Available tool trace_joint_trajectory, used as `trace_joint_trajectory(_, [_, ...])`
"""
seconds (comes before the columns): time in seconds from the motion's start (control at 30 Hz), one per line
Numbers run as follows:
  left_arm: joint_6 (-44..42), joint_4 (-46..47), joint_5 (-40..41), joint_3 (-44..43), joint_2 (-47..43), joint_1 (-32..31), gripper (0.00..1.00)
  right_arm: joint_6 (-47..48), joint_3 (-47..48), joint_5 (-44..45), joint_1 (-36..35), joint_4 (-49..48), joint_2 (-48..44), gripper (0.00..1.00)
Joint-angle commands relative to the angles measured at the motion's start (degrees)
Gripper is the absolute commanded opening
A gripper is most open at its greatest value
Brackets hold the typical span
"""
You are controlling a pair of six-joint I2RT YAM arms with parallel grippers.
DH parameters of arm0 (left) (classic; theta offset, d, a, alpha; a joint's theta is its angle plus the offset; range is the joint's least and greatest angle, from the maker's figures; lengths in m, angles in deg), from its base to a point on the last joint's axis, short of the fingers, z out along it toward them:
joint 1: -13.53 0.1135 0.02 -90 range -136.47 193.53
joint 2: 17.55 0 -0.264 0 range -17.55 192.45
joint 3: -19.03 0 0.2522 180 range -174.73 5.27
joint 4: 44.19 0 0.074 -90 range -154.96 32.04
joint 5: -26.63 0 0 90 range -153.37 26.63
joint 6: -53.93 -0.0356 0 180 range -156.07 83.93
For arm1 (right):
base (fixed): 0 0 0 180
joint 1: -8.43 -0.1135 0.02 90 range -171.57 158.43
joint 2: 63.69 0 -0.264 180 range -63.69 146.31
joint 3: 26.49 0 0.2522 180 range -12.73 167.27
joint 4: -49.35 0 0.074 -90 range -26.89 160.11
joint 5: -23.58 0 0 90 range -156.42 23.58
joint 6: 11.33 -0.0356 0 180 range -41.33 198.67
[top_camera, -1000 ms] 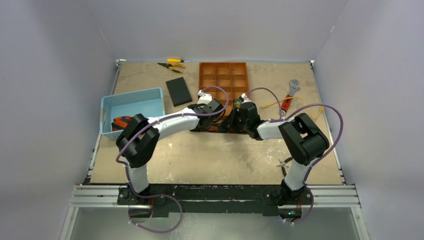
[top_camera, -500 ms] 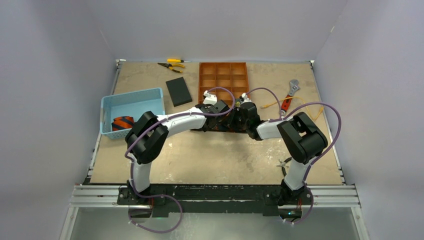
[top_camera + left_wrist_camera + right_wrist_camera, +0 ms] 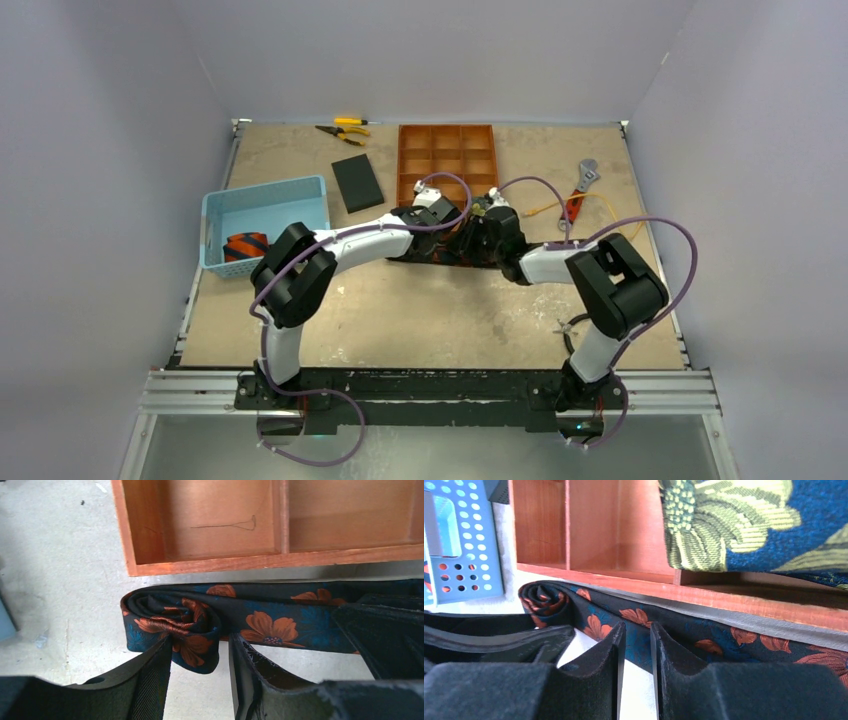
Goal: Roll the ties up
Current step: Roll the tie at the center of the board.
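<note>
A dark navy tie with orange flowers (image 3: pixel 280 617) lies flat along the near edge of the orange tray (image 3: pixel 210 562). Its left end is rolled into a coil (image 3: pixel 172 622). My left gripper (image 3: pixel 200 642) is open, its fingers either side of the coil's near lobe, the left finger touching it. My right gripper (image 3: pixel 638 627) has a narrow gap between its fingers, tips over the flat tie (image 3: pixel 684 630) just right of the coil (image 3: pixel 544 600). A green-gold patterned tie (image 3: pixel 734 525) sits close to the camera over the tray. In the top view both grippers, left (image 3: pixel 440 232) and right (image 3: pixel 470 240), meet at the tray's front.
A blue basket (image 3: pixel 265 205) on the left holds a rolled dark tie with orange marks (image 3: pixel 243 245). A black pad (image 3: pixel 357 183) lies beside the tray (image 3: pixel 447 150). Pliers (image 3: pixel 345 130) lie at the back. A wrench (image 3: pixel 580 190) and a yellow cord (image 3: pixel 610 205) lie on the right.
My left arm has swung right, bringing its gripper up to the tie's rolled end. My right arm's elbow has shifted slightly right; its gripper stays at the tie.
</note>
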Motion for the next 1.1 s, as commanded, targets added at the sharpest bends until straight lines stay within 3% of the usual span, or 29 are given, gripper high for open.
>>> trace_joint_trajectory(0.0, [-0.6,3.5,-4.3,-1.8,-1.4,-0.2,0.44,0.2,-0.5,0.8,-0.1,2.1,-3.8,0.29])
trace_joint_trajectory(0.47, [-0.9,7.4,-9.4,0.0,-6.1,0.9,0.54,0.5,-3.6,0.5,0.1,5.7,-9.6,0.39])
trace_joint_trajectory(0.77, [-0.6,10.4,-12.8,5.1,-11.8,3.9,0.54,1.6,-2.4,-6.9,-0.3,3.1,-10.2,0.39])
trace_joint_trajectory(1.07, [0.1,14.3,-14.7,16.0,-27.0,11.7,0.54,0.7,7.4,-4.7,-7.2,8.5,-7.5,0.42])
